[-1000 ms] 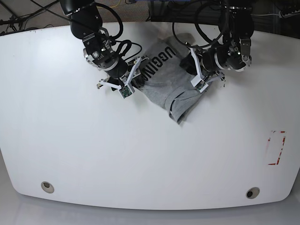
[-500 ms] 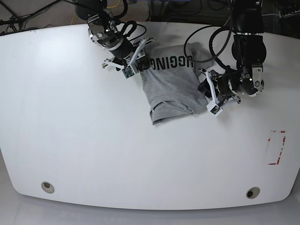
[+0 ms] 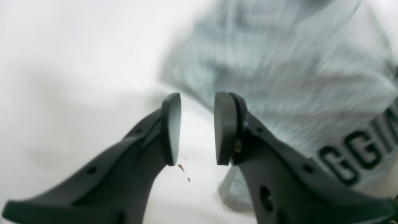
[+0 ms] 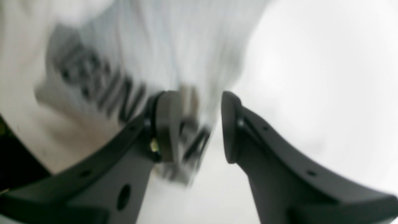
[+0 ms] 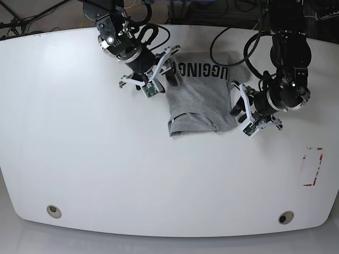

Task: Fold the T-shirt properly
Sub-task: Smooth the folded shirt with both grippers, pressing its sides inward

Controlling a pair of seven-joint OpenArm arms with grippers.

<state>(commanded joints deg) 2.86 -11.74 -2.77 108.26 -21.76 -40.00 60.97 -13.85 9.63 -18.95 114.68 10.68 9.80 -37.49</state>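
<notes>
The T-shirt [image 5: 204, 98] lies on the white bench [image 5: 106, 169], toward the far middle of it in the base view, folded into a rough block with its dark block lettering [image 5: 204, 70] running along the far edge and a loose, rumpled fold at its near left corner. The grey cloth is creased, and in both wrist views it is blurred. At the shirt's far left corner stands the right hand [image 5: 170, 71], its arm reaching in from the far left of the bench. In the right wrist view this hand [image 4: 199, 127] shows its two dark fingers parted, with a gap between the pads; the lettered edge of the T-shirt [image 4: 174, 62] lies behind and partly between them, though the blur hides whether the cloth touches either pad. On the shirt's right edge, nearer its lower corner, sits the left hand [image 5: 237, 107], hanging from the arm that comes down from the far right. In the left wrist view this hand [image 3: 197, 127] is likewise released, fingers apart and holding nothing, with bare bench seen through the gap and the T-shirt [image 3: 279, 71] just beyond and beside the right-hand finger [image 3: 225, 127]. A red outlined mark [image 5: 312, 166] sits on the bench well apart, near the right rim.
</notes>
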